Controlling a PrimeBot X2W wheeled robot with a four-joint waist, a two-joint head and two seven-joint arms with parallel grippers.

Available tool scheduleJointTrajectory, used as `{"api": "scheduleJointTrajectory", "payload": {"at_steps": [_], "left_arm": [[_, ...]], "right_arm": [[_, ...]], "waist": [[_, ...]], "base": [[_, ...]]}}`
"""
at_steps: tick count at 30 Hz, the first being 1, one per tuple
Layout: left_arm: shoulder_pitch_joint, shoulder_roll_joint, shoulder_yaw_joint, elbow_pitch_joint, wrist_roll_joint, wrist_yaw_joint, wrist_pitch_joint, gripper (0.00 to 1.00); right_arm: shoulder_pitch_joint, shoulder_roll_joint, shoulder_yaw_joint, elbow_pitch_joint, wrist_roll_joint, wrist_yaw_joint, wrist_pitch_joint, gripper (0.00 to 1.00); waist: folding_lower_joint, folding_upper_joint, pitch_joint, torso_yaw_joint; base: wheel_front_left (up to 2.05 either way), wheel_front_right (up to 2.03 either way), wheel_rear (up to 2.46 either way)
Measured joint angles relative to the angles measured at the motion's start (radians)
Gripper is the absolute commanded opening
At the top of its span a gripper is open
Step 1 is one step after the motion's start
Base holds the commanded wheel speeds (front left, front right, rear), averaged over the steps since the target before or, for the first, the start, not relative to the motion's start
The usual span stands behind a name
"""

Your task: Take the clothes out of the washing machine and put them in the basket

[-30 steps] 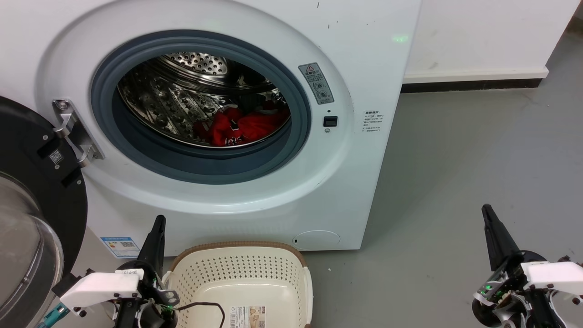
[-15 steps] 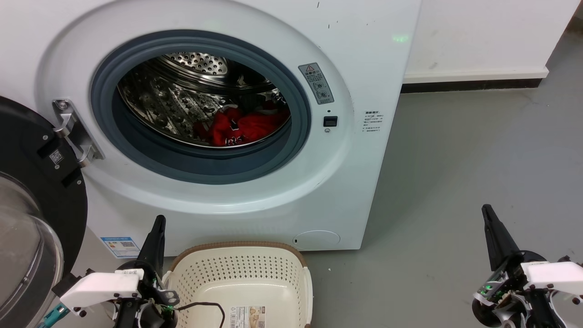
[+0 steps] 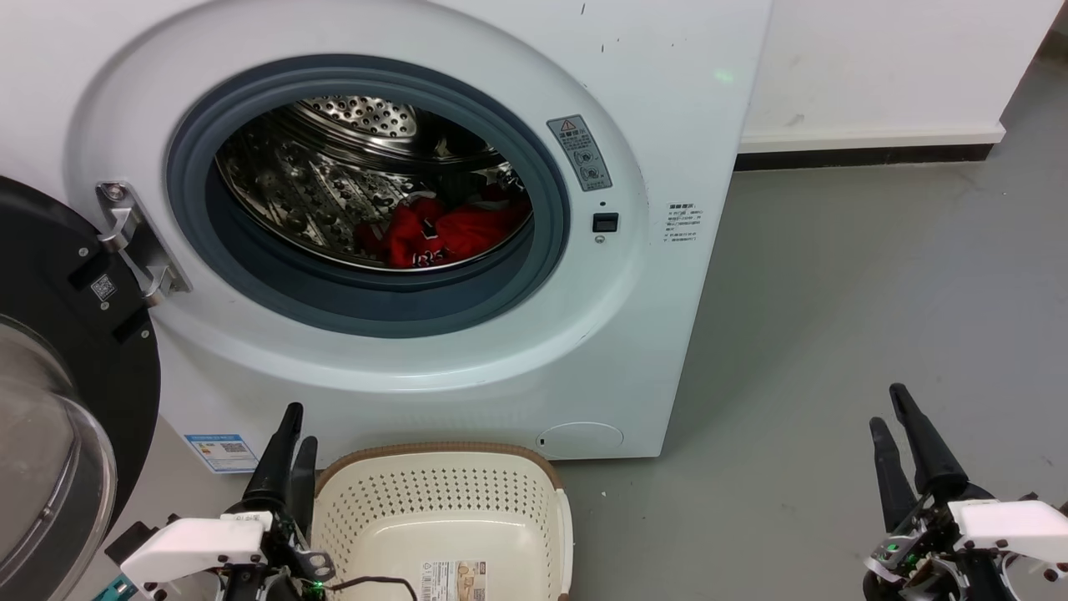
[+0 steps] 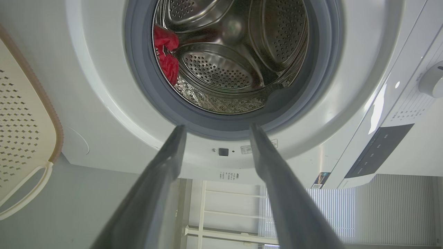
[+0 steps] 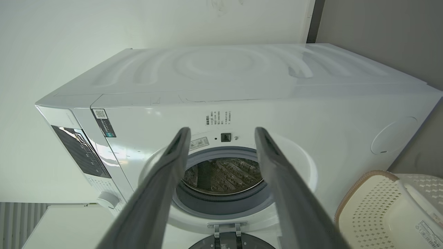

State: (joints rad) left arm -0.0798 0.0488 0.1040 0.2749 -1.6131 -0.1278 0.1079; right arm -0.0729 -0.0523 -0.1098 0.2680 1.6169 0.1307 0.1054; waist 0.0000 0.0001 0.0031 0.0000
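Observation:
Red clothes [image 3: 438,234] lie at the bottom of the steel drum of the white washing machine [image 3: 667,125], whose door [image 3: 58,384] hangs open at the left. The clothes [image 4: 166,52] also show at the drum's left in the left wrist view. A cream basket [image 3: 442,509] stands empty on the floor before the machine. My left gripper [image 3: 298,426] is open beside the basket's left rim. My right gripper [image 3: 889,407] is open over the grey floor at the lower right, far from the machine. The machine [image 5: 242,97] and basket [image 5: 391,207] appear in the right wrist view.
Grey floor [image 3: 834,292] spreads to the right of the machine up to a white wall with a dark skirting [image 3: 868,154]. The open door takes up the space at the left. A black cable [image 3: 375,584] runs from my left wrist over the basket's near part.
Both grippers have opened: each showed a single dark point before, and two spread fingers show now. The clothes and basket have not moved.

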Motion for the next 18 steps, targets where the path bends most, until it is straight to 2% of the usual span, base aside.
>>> {"api": "scheduleJointTrajectory", "payload": {"at_steps": [5,10,18], "left_arm": [[0.0,0.0,-0.019,-0.016,0.006,0.0,-0.026,1.0],[-0.001,0.002,-0.037,-0.034,0.047,0.0,-0.052,1.0],[-0.001,0.002,-0.035,-0.076,0.23,0.0,-0.088,1.0]], "right_arm": [[0.002,0.001,0.018,-0.017,-0.011,0.0,-0.025,1.0],[0.015,0.001,0.026,-0.039,-0.069,0.0,-0.048,1.0],[0.018,0.001,0.035,-0.085,-0.278,0.0,-0.083,1.0]], "waist": [[0.0,0.0,0.0,0.0],[0.0,0.0,0.0,0.001],[0.0,0.0,-0.001,0.004]], "base": [[0.0,0.0,0.0],[0.0,0.0,0.0],[0.0,0.0,0.0]]}}
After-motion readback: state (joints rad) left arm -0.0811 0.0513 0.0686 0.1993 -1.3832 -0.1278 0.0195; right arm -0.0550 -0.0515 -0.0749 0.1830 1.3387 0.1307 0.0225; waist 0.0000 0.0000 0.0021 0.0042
